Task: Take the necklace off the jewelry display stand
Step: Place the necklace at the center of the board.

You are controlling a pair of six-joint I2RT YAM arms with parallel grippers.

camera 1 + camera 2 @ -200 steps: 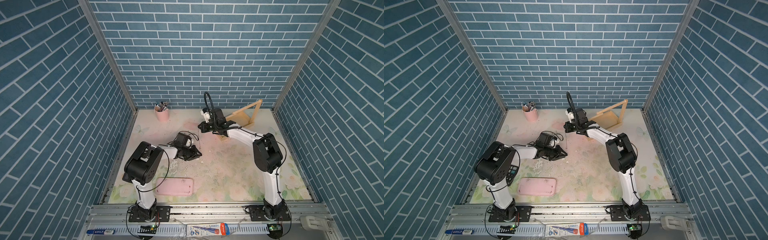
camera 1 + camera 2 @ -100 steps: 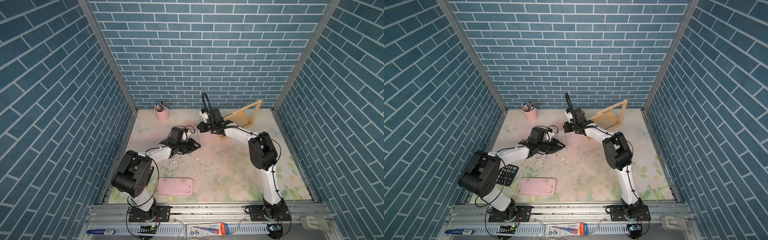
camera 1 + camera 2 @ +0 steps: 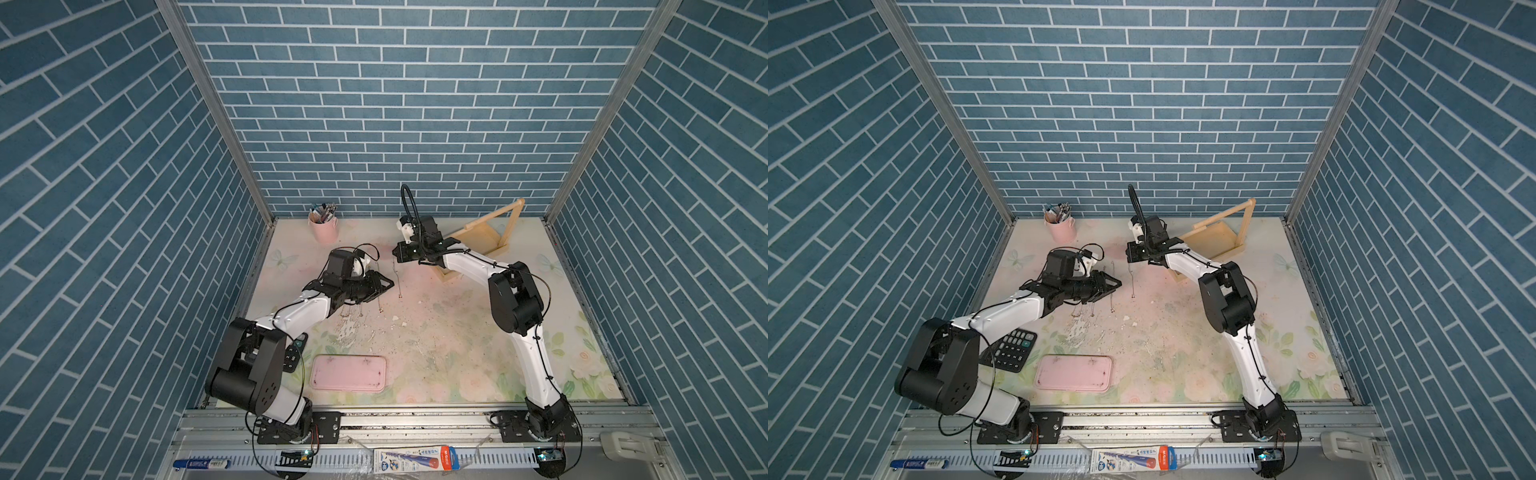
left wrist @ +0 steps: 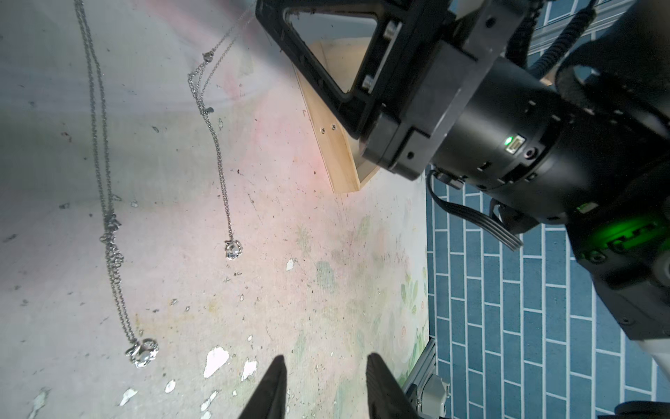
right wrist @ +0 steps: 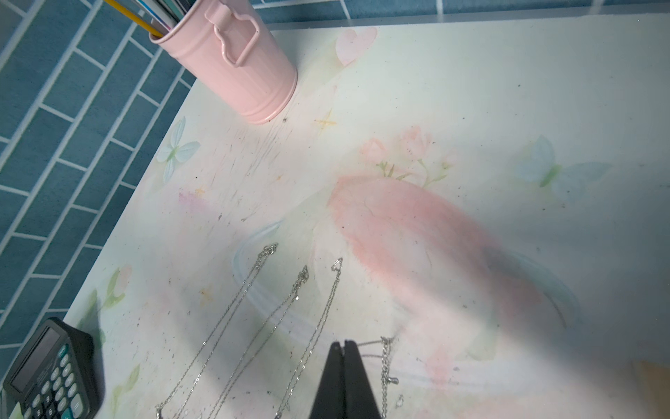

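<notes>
The pale wooden jewelry display stand [image 3: 494, 220] sits at the back right, and its base edge [image 4: 337, 152] shows in the left wrist view. My right gripper [image 3: 395, 254] [image 5: 344, 342], left of the stand, is shut on a thin silver necklace [image 5: 386, 362]. That chain [image 3: 397, 276] [image 4: 217, 145] hangs down away from the stand, with its pendant [image 4: 233, 250] at the table. My left gripper [image 3: 390, 284] [image 4: 326, 362] is open just left of the chain, with nothing between its fingers.
Other necklaces [image 3: 380, 301] [image 4: 105, 181] [image 5: 282, 315] lie stretched out on the floral table under the left gripper. A pink pen cup [image 3: 323, 228] stands at the back left. A flat pink tray [image 3: 348, 372] and a calculator [image 3: 1009, 349] lie near the front.
My left arm has drawn back, lifting its gripper up and a little left, away from the hanging chain, and its jaws have opened wider. My right gripper has barely shifted and stays shut on the necklace.
</notes>
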